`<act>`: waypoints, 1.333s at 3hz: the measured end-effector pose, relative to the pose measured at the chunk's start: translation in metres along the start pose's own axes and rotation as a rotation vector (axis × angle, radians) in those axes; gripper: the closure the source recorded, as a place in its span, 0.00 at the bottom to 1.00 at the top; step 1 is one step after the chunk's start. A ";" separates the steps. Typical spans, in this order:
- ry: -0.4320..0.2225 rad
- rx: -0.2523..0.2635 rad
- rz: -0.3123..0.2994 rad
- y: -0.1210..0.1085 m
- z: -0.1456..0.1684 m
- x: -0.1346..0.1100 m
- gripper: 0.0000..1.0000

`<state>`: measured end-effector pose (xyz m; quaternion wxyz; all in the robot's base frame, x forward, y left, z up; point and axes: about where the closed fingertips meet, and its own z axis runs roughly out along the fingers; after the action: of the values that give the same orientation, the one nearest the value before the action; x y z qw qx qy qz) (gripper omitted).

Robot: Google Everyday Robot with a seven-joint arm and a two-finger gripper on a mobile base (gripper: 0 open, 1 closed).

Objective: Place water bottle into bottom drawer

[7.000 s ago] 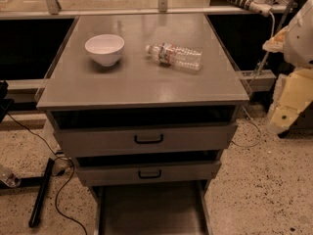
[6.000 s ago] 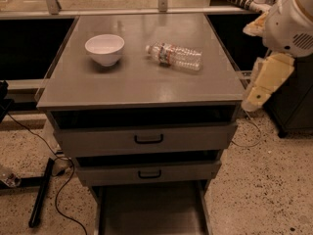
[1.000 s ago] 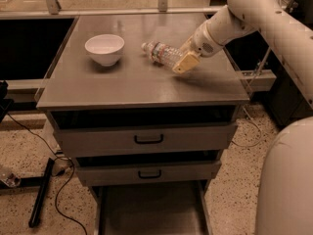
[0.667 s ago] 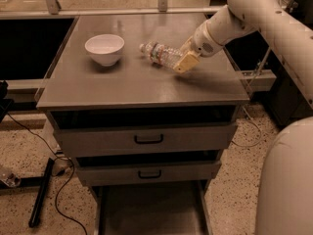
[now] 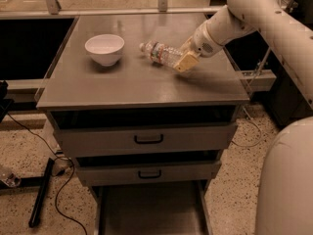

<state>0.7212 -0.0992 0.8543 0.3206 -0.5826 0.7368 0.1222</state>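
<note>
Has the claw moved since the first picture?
Yes. The claw came left from beside the cabinet onto the tabletop, reaching the water bottle right of the white bowl.

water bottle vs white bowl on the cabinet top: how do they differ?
The water bottle lies on its side; the white bowl stands upright. The bottle is clear with a label band; the bowl is plain white. The gripper is at the bottle's base end, away from the bowl. Both are on the cabinet top, not in the bottom drawer.
</note>
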 end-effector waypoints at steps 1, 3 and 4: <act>0.009 0.018 -0.001 0.003 -0.015 0.001 1.00; -0.015 0.134 -0.021 0.026 -0.083 0.016 1.00; 0.000 0.180 -0.054 0.056 -0.114 0.034 1.00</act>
<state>0.6274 -0.1726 0.9103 0.3747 -0.5711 0.7289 0.0470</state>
